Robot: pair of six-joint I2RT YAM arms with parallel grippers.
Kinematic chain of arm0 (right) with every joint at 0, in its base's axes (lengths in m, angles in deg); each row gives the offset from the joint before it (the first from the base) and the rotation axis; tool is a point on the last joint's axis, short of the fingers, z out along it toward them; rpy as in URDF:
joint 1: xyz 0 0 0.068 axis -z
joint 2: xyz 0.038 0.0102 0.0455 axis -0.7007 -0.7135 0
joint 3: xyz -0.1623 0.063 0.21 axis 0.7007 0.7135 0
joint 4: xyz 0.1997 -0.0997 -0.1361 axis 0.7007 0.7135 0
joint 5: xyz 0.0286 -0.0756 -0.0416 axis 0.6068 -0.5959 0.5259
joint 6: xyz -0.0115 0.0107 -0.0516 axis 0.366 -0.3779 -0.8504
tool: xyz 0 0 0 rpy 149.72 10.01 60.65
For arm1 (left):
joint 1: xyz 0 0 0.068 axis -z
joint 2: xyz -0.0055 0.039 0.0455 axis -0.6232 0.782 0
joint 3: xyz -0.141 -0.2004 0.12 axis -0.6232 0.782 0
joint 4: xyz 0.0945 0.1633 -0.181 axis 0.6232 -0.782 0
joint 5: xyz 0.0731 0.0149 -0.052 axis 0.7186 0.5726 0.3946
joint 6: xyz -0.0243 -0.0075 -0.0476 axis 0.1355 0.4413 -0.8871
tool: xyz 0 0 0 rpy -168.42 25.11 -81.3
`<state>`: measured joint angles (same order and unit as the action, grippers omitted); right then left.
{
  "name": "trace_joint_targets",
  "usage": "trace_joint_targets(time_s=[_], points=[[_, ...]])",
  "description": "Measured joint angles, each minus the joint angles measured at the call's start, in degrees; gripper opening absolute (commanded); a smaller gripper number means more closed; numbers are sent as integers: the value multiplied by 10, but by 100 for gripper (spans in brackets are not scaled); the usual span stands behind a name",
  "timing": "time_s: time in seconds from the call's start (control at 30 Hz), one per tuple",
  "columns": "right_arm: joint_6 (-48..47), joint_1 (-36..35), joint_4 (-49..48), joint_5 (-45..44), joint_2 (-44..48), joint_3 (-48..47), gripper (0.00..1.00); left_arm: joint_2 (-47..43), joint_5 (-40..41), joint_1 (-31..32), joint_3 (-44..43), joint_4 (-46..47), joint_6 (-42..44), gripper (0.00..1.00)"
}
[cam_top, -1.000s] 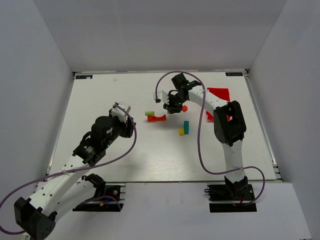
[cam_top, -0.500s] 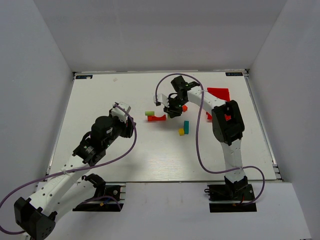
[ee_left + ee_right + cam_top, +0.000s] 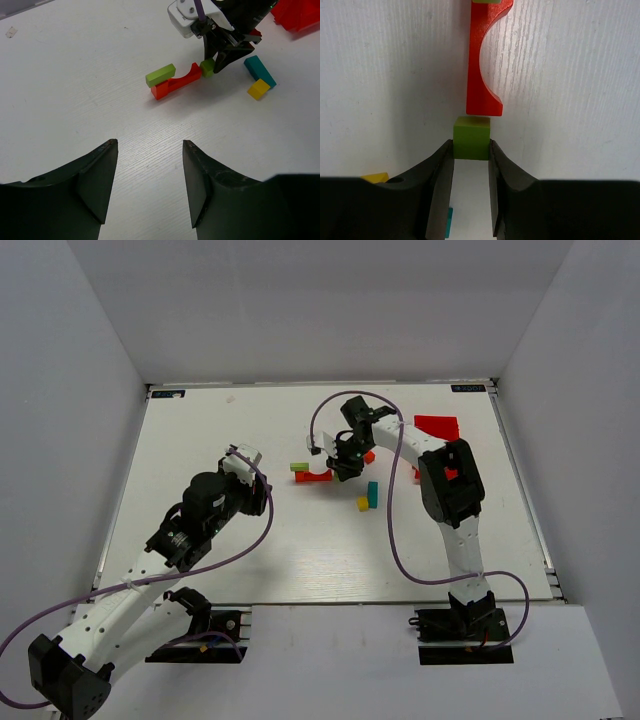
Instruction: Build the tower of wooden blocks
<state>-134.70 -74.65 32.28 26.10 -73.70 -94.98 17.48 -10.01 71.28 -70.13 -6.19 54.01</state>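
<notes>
Red arch, lime-grn cube

The right gripper pinches a lime-green cube just beside one end of the red arch on the worktop.

You will find no readable words, numbers or brand marks in any view. A small dark label sits at the table's far left corner and another label at the far right; their print is too small to read.
</notes>
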Motion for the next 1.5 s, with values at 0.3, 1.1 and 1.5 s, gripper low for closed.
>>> trace_joint_targets(time_s=[0.3,1.1,1.5], points=[[11,0,0,6,-2,0,0,0,0,0,0,0,0,65],[39,0,-10,5,-6,-2,0,0,0,0,0,0,2,65],[44,0,-22,4,-6,-2,2,0,0,0,0,0,2,65]])
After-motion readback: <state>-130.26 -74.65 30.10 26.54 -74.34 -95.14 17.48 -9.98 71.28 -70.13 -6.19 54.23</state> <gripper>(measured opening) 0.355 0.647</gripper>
